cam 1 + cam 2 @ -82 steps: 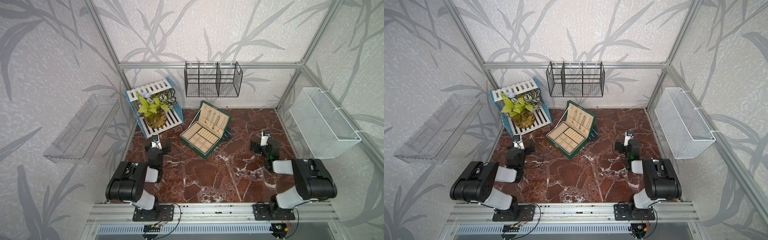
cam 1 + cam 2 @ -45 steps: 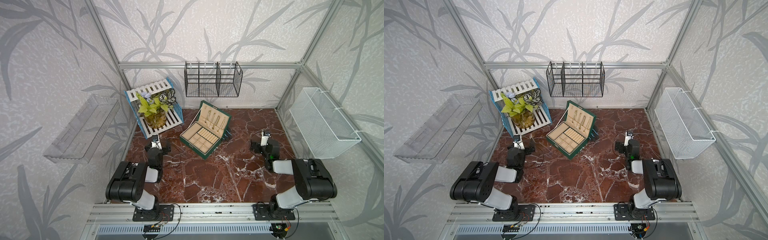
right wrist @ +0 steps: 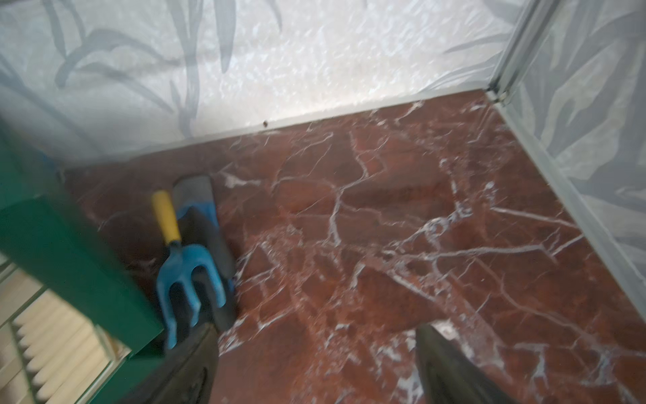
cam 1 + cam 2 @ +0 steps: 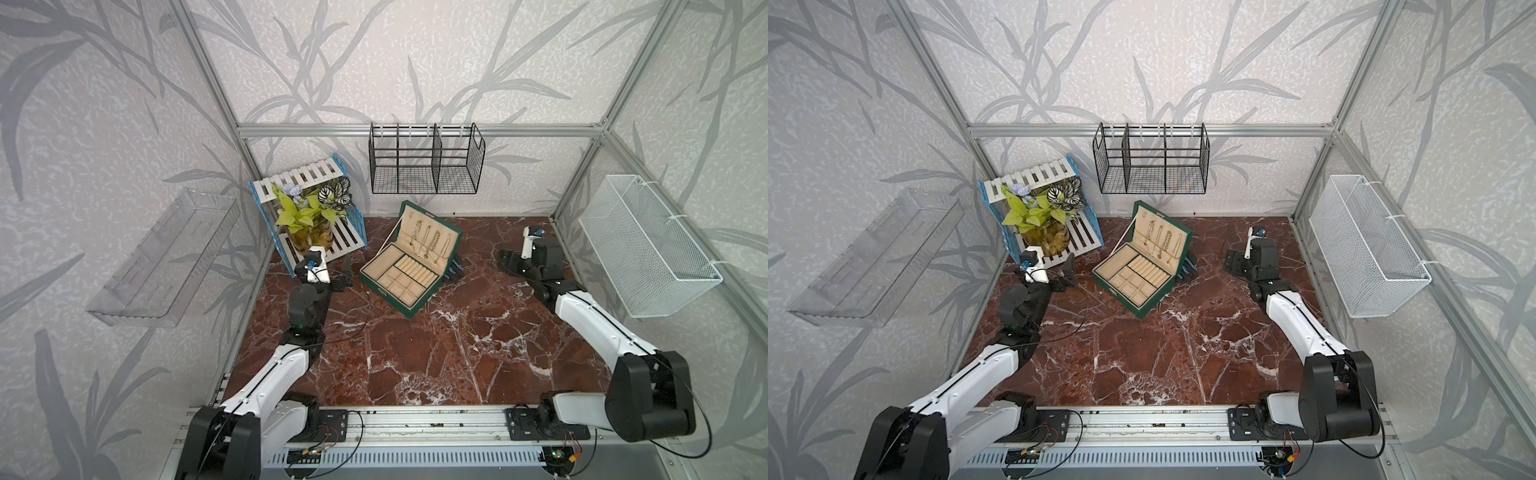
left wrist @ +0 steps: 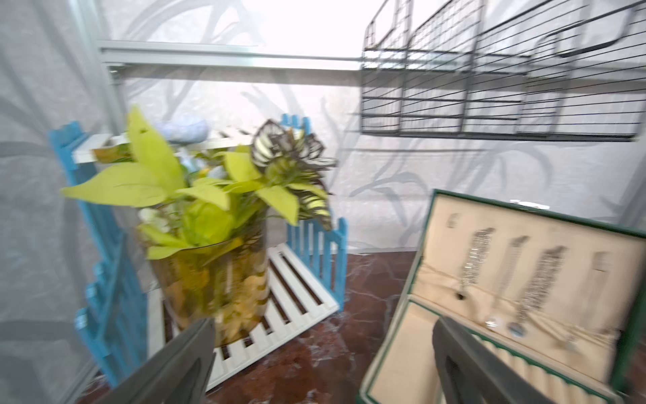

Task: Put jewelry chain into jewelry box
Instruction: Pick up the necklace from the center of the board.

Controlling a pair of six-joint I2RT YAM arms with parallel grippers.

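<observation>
The dark green jewelry box (image 4: 409, 309) (image 4: 1144, 311) lies open at the back middle of the marble table. Its cream-lined lid is raised and several jewelry chains (image 4: 430, 243) (image 5: 538, 280) hang on the lining. My left gripper (image 4: 343, 274) (image 5: 323, 325) hovers just left of the box (image 5: 384, 335), open, with nothing between its fingers. My right gripper (image 4: 509, 264) (image 3: 314, 332) hangs to the right of the box, over bare marble, open and empty. The box's green outer wall (image 3: 70, 252) shows in the right wrist view. Both wrist views are blurred.
A leafy plant in a glass vase (image 4: 311, 232) stands on a blue-and-white slatted rack (image 4: 349, 245) at the back left. A blue garden fork (image 3: 188, 269) and a trowel lie behind the box. A black wire basket (image 4: 424, 160), a white mesh basket (image 4: 648, 249) and a clear shelf (image 4: 162, 257) hang on the walls.
</observation>
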